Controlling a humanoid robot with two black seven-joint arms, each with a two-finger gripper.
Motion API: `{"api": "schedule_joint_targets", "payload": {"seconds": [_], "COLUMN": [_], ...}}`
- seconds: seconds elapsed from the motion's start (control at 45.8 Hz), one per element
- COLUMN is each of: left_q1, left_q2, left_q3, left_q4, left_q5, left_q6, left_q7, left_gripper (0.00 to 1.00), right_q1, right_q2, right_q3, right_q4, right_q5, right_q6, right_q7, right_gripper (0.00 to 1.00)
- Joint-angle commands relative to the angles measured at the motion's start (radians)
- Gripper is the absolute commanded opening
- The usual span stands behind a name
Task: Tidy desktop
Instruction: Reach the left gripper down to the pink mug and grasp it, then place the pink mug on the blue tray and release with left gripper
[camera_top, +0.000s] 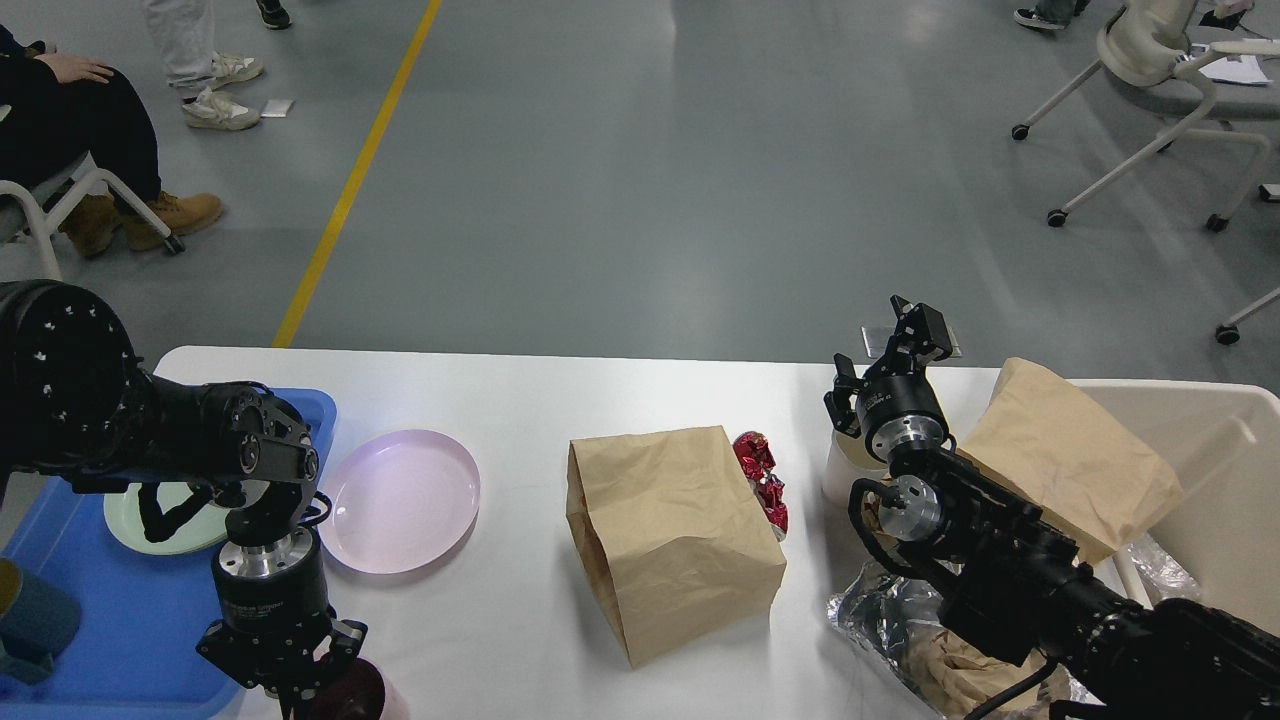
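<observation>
Spreading across the whole lower view, the desktop (520, 400) carries a cream bin (1220, 470) at right, a blue tray (150, 620) at left, a paper bag (670, 540) in the middle and a pink plate (400, 500). A red wrapper (762, 480) lies just beside the bag. The left gripper (285, 690) points down over a dark cup (360, 695); whether it grips cannot be told. The right gripper (905, 330) looks parted and empty. A clean lift would likely need fingers kept shut on the cup.
</observation>
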Motion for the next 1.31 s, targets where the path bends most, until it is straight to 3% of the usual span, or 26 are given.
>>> {"api": "schedule_joint_targets", "payload": {"seconds": [0.0,0.109,0.371,0.546,0.765,0.983,1.289], "left_q1": [-0.013,-0.043,-0.189,-0.215,-0.125,-0.022,0.036], "left_q2": [0.005,0.025,0.146,0.261,0.369,0.39,0.404], "left_q3": [-0.002,-0.011,-0.022,-0.002,0.028,0.028,0.028], "left_q4": [-0.002,-0.002,-0.002,0.006,0.115,0.239,0.276], "left_q5": [-0.002,-0.002,-0.002,0.003,0.003,0.001,0.001], "left_q6": [-0.006,-0.055,-0.055,-0.055,-0.055,-0.055,-0.055], "left_q7": [0.0,0.0,-0.002,0.003,-0.01,-0.01,-0.011], "left_gripper": [0.0,0.0,0.0,0.0,0.0,0.0,0.0], "right_q1": [0.0,0.0,0.0,0.0,0.0,0.0,0.0], "right_q2": [0.0,0.0,0.0,0.0,0.0,0.0,0.0], "right_q3": [0.0,0.0,0.0,0.0,0.0,0.0,0.0], "right_q4": [0.0,0.0,0.0,0.0,0.0,0.0,0.0], "right_q5": [0.0,0.0,0.0,0.0,0.0,0.0,0.0], "right_q6": [0.0,0.0,0.0,0.0,0.0,0.0,0.0], "right_q7": [0.0,0.0,0.0,0.0,0.0,0.0,0.0], "right_gripper": [1.0,1.0,1.0,1.0,1.0,1.0,1.0]}}
